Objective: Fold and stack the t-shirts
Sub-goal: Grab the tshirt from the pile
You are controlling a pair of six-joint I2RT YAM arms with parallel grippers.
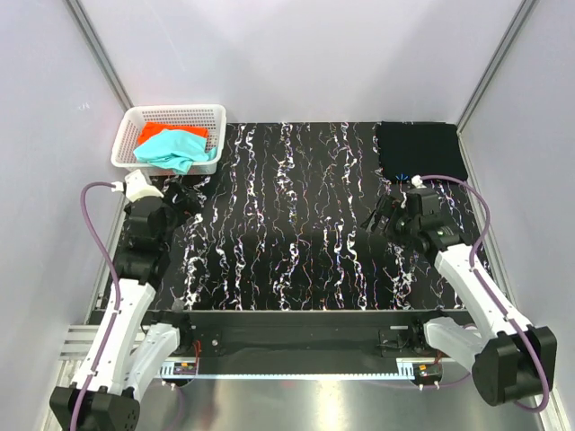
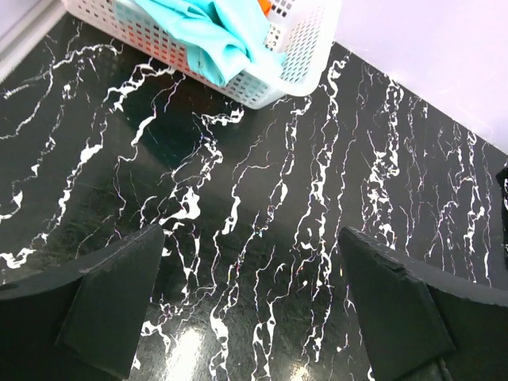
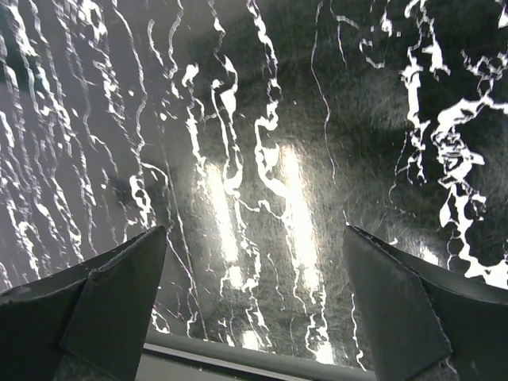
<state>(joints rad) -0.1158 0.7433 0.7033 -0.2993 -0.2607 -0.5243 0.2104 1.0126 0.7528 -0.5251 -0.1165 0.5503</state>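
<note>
Lying in the basket (image 1: 127, 144), teal t-shirt (image 1: 173, 149) partly covering orange t-shirt (image 1: 169, 132).

The mint-teal t-shirt (image 1: 175, 149) is heaped on the orange t-shirt (image 1: 169, 132) in the basket (image 1: 180, 114); the black t-shirt (image 1: 420, 150) is laid well apart.

White shells and black joint housings on both, left arm (image 1: 112, 328) and right arm (image 1: 476, 283). A purple cable (image 1: 86, 205) loops off each wrist. Tool fingers (image 2: 111, 302): matte black, wedge-shaped.
</note>
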